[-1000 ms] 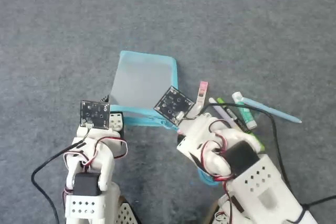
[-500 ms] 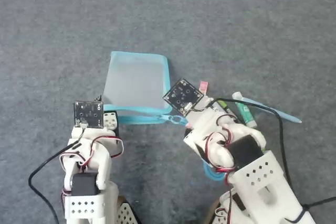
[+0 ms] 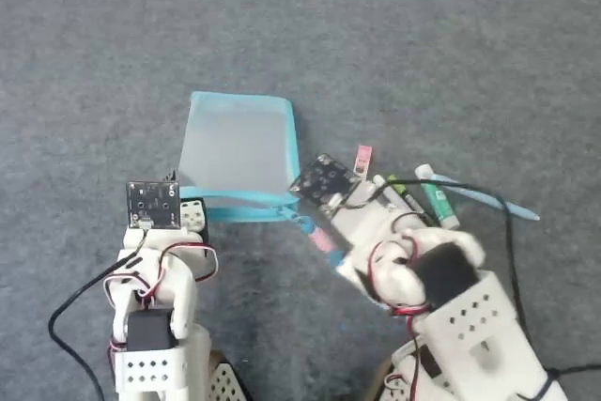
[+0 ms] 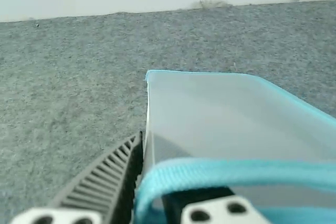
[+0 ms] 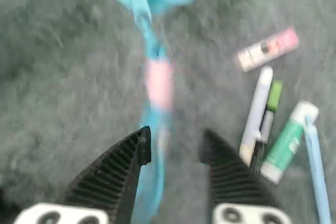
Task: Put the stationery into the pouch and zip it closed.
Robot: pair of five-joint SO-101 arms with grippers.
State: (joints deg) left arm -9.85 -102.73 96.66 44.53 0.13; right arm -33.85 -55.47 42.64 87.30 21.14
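The left gripper [image 4: 152, 182] is clamped on the pouch [image 3: 239, 143] at its near corner, tips half hidden behind the blue band [image 4: 236, 174], while the right gripper [image 5: 176, 140] hangs partly open over the indistinct zip strap [image 5: 152, 51] and pink tab [image 5: 159, 83], pens [image 5: 255, 111] just beside.

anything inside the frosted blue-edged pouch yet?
Nothing shows through the frosted, blue-trimmed pouch; its panel looks evenly pale. The pens and green white-capped tube lie on the grey carpet beside it. The left gripper covers the mouth corner, so that part is unverified.
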